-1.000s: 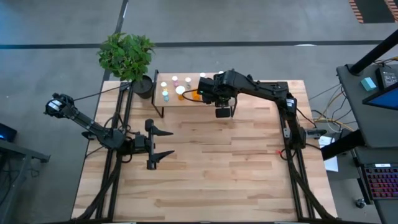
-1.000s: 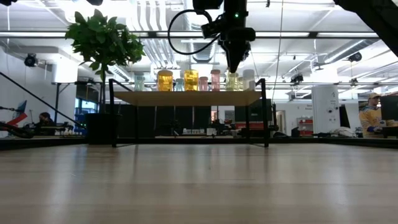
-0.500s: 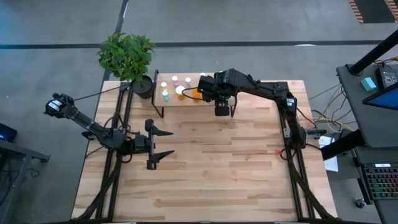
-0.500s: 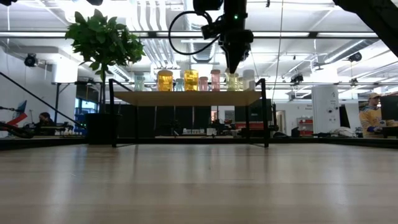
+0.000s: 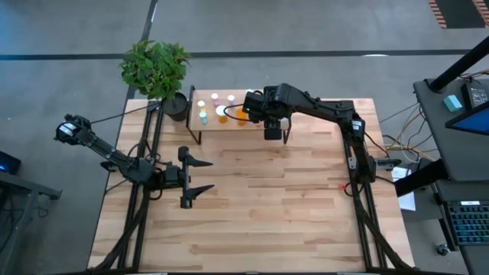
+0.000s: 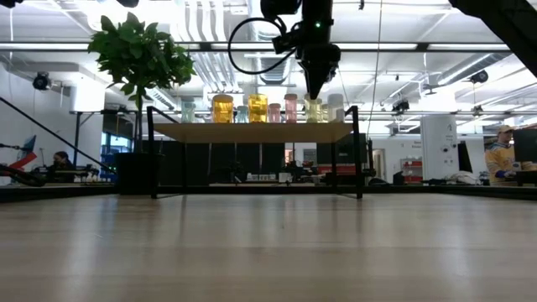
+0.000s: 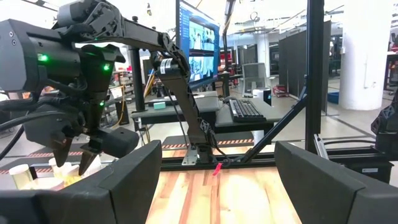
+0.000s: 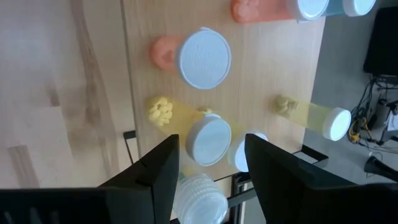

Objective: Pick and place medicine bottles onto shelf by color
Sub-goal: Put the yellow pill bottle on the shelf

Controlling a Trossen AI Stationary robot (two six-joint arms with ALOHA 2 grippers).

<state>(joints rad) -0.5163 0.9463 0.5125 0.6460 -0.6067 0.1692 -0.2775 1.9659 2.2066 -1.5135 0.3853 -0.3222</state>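
Observation:
The shelf point(image 5: 229, 125) stands at the table's far edge on thin black legs. Several small medicine bottles point(image 5: 216, 105) stand on its top, showing yellow, pink and pale in the low view point(image 6: 222, 108). My right gripper point(image 8: 211, 148) hangs open just above the shelf's right part point(image 6: 317, 91), pointing steeply down. A yellow-filled bottle with a white cap point(image 8: 208, 140) stands below and between its fingers, untouched. A wider white-capped pinkish bottle point(image 8: 204, 57) stands beyond it. My left gripper point(image 5: 191, 177) waits open and level over the table's left side point(image 7: 214, 186).
A potted plant point(image 5: 157, 67) stands at the far left corner, next to the shelf. A ridged white cap point(image 8: 194, 199) sits near my right fingers, at the shelf's edge. A yellow bottle point(image 8: 314, 117) stands off to one side. A person point(image 6: 501, 151) sits in the room behind.

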